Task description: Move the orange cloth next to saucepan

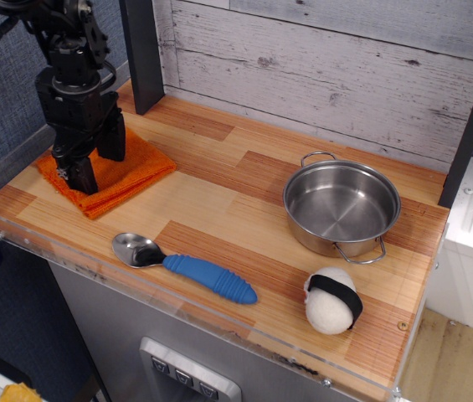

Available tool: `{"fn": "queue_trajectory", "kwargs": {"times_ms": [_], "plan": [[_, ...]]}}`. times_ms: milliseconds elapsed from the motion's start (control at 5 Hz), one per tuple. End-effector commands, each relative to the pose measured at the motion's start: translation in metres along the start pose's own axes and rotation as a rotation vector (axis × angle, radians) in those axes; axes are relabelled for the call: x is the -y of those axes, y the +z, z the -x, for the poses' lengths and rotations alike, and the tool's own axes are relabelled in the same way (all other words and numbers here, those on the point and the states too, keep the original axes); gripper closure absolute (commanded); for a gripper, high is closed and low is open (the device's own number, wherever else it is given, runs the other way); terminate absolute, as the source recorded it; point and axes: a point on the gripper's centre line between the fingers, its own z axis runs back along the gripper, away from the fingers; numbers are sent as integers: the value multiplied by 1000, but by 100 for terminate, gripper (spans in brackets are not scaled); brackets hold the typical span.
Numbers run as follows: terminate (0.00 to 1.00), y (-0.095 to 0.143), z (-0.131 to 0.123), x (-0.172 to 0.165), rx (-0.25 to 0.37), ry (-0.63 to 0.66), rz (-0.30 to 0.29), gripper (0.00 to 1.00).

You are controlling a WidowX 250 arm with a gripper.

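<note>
The orange cloth (136, 167) lies folded and flat at the left end of the wooden counter. My black gripper (95, 164) stands straight over it, jaws apart, with both fingertips down on or just above the cloth's left half. Orange shows between the fingers (81, 174), and I see no fold pinched between them. The saucepan (341, 206), a shiny steel pot with two wire loop handles and no lid, stands empty at the right of the counter, far from the cloth and the gripper.
A spoon with a blue handle (187, 268) lies near the front edge between cloth and pot. A white ball with a black band (333, 300) sits in front of the saucepan. A dark post (142, 50) stands behind the cloth. A clear rim (43, 249) edges the counter.
</note>
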Motion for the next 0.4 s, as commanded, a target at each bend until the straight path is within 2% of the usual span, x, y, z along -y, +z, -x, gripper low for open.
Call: {"fn": "queue_trajectory", "kwargs": {"times_ms": [0, 200], "plan": [[0, 8, 29, 23, -31, -69, 51, 0], [0, 10, 42, 36, -53, -94, 71, 0]]}}
